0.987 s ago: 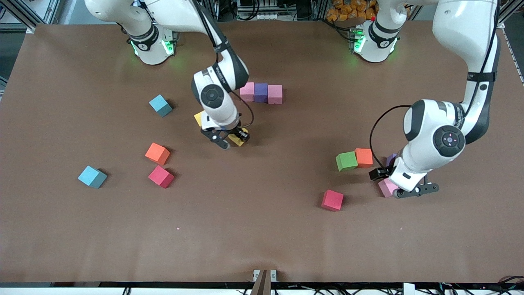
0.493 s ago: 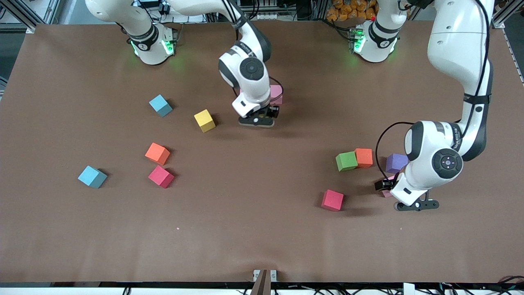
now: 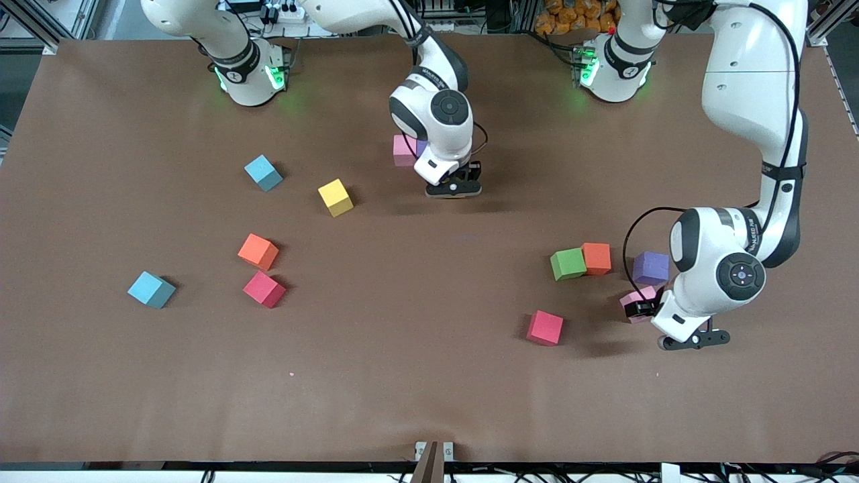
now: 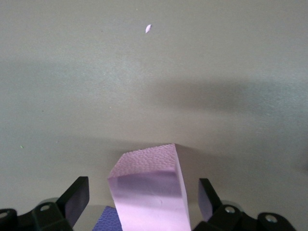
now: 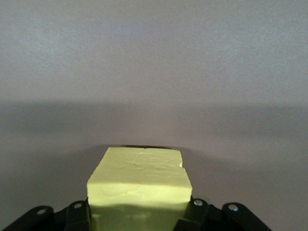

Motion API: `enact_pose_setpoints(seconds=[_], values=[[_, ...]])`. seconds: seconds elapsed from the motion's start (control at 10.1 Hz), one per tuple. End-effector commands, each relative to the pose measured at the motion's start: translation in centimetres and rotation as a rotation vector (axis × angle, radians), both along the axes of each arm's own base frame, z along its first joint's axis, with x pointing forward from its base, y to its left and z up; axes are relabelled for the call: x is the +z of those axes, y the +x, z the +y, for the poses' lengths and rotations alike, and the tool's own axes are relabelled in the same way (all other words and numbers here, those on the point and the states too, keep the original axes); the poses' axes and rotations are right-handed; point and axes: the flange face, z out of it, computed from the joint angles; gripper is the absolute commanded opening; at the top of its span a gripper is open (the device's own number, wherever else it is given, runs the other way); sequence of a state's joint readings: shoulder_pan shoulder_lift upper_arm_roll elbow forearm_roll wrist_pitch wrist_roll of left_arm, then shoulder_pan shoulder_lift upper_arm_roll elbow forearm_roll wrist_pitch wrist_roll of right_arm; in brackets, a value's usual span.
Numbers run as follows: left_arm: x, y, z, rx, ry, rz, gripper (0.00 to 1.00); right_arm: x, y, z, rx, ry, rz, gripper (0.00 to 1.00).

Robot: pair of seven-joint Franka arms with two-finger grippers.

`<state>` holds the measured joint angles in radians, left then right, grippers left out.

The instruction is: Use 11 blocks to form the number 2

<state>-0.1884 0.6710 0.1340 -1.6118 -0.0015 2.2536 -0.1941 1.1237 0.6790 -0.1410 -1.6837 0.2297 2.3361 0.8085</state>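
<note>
Yellow block (image 5: 139,180) clamped in right tool (image 3: 455,188)
Left tool (image 3: 691,339) gapes above a pink block (image 4: 149,192) on the table (image 3: 429,376).

Yellow block (image 5: 139,185); pink block (image 4: 149,192); brown table (image 3: 429,376).
</note>
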Motion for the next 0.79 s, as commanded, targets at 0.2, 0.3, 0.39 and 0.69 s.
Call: enact_pose_setpoints(seconds=[0.2,0.3,0.39,0.69], values=[[-1.5,-0.2,0.3,0.084,-0.038,0.02,1.0,-1.3,-2.2,0.9,0.054,-0.049,0.015,0.17],[-2.1,-0.4,0.6,0.089,-0.037,0.03,1.0,-1.4,-2.6,1.0,0.057,-0.053,0.019,0.18],[-2.7,-0.4,0.7,0.089,-0.036,0.036,1.0,-1.4,-3.0,1.2,0.062,-0.059,0.024,0.18],[-3.6,-0.5,0.6,0.071,-0.03,0.047,0.27,-1.4,-3.2,1.3,0.053,-0.061,0.024,0.29]])
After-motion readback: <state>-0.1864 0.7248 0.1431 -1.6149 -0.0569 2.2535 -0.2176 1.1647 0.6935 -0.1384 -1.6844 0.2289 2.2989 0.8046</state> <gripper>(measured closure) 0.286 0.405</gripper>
